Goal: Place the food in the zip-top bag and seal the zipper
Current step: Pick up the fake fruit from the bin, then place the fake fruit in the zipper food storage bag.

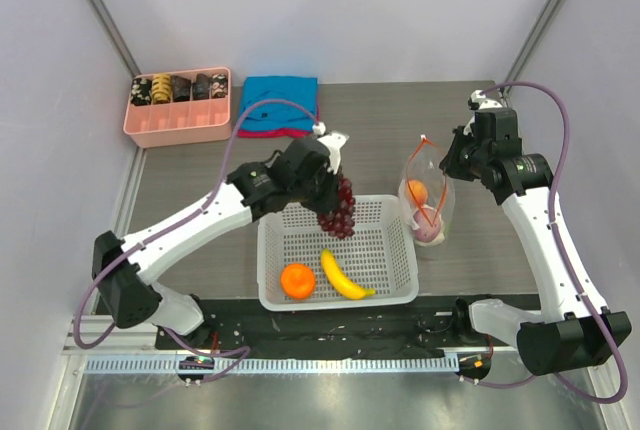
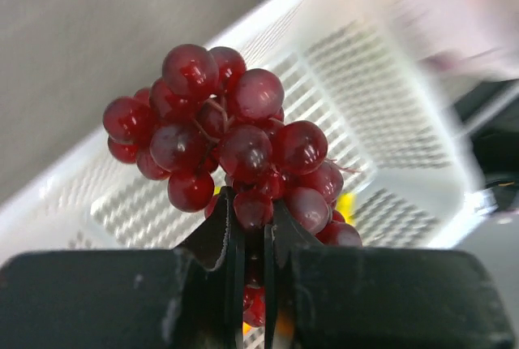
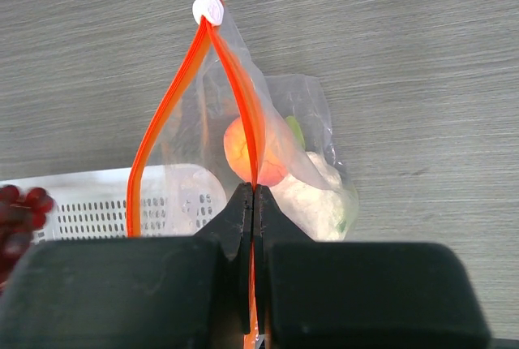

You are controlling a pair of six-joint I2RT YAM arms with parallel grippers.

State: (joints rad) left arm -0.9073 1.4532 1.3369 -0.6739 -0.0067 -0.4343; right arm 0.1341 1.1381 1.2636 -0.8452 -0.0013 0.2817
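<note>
1. Pink tray (image 1: 180, 122) sits far left at the back of the table, with dark items in its far row. A blue cloth (image 1: 281, 100) lies just right of it.
2. Left gripper (image 2: 253, 207): jaws pinched tight on the grapes (image 2: 231, 134). The grip is low on the bunch in the wrist view, and most of the cluster sticks out past the fingertips.
3. In the top view the bunch hangs directly under that gripper, over the middle of the far rim of the white mesh basket (image 1: 395, 250). Cannot tell if the grapes touch the rim.
4. Inside the basket, the orange (image 1: 297, 280) is near-left and the banana (image 1: 346, 276) is just beside it on the right. Both are well apart from the left gripper.
5. The zip-top bag (image 1: 441, 212) stands upright at the basket's right wall, near its far corner. Contact with the wall is unclear.
6. The bag holds the peach (image 3: 235, 150) and, lower, the cauliflower (image 3: 315, 196).
7. Right gripper (image 3: 253, 203): jaws fully together, clamped on the zipper (image 3: 158, 134) at one lip of the mouth.
8. The other lip bows away to the left, so the mouth gapes open. Both strips meet at the white slider (image 3: 209, 10) at the far end.
9. In the top view the right gripper sits at the bag's upper right edge, with the bag hanging below and left of it.
</note>
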